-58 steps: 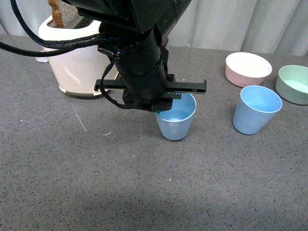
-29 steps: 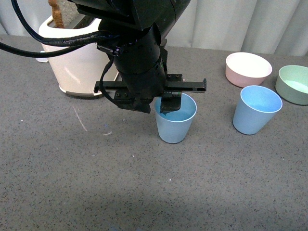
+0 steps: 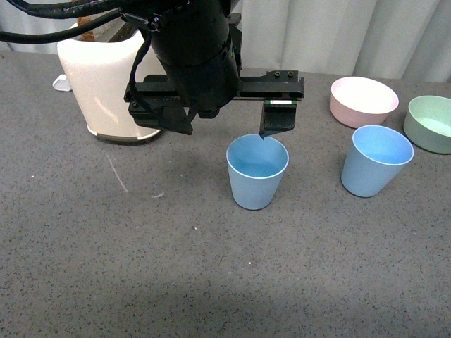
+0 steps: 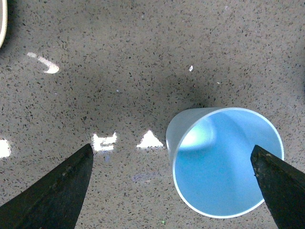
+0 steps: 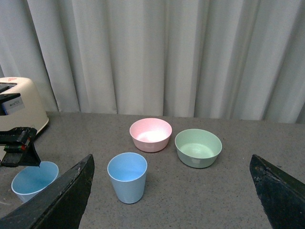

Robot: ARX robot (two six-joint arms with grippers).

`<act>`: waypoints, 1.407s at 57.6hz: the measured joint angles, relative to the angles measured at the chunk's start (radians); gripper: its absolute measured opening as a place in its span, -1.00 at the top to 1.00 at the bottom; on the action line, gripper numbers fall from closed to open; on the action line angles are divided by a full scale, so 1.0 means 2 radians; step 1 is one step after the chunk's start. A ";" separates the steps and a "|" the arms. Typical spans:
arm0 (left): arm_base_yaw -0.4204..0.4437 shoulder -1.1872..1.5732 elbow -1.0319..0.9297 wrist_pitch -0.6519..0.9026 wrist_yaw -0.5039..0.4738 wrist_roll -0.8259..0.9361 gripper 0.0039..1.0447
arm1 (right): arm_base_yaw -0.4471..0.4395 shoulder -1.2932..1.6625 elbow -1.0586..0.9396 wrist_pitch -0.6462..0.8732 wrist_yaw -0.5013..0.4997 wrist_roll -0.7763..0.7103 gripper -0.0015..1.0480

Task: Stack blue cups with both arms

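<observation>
Blue cups stand upright and well apart on the grey speckled table (image 3: 141,267) in the front view: the middle cup (image 3: 258,172) near the centre and the outer cup (image 3: 375,160) further right, both empty. Above the middle cup hangs the left gripper (image 3: 222,130), its jaws spread wide and holding nothing, with one finger (image 3: 278,116) tipped just over the cup's far rim. Behind the arm sits a cream toaster (image 3: 106,77); a pink bowl (image 3: 363,101) and a pale green bowl (image 3: 430,123) lie beyond the outer cup, and a white curtain (image 3: 352,35) closes off the back of the room. From the left wrist, the middle cup (image 4: 224,162) is seen from above on the stone-like surface, nearer to one black finger (image 4: 281,186) than to the other, and bright glints of light (image 4: 105,141) lie on the tabletop beside it. From the right wrist, the right gripper (image 5: 171,157) is also spread wide and empty, high over the table. The outer cup (image 5: 127,176) stands in front of the pink bowl (image 5: 150,134) and green bowl (image 5: 198,148), the middle cup (image 5: 31,181) sits under the left gripper's finger (image 5: 19,145), and pleated curtain (image 5: 167,57) fills the background behind the toaster (image 5: 19,105).
</observation>
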 joint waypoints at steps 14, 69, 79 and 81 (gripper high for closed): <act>0.000 0.000 -0.002 0.000 0.000 0.002 -0.88 | 0.000 0.000 0.000 0.000 0.000 0.000 -0.81; 0.173 -0.397 -0.632 0.754 -0.043 0.174 0.93 | 0.000 0.000 0.000 0.000 0.000 0.000 -0.81; 0.194 -0.477 -0.668 0.711 -0.017 0.174 0.93 | 0.000 0.000 0.000 0.000 0.000 0.000 -0.81; 0.198 -0.493 -0.674 0.700 -0.013 0.174 0.93 | 0.000 0.000 0.000 0.000 0.000 0.000 -0.81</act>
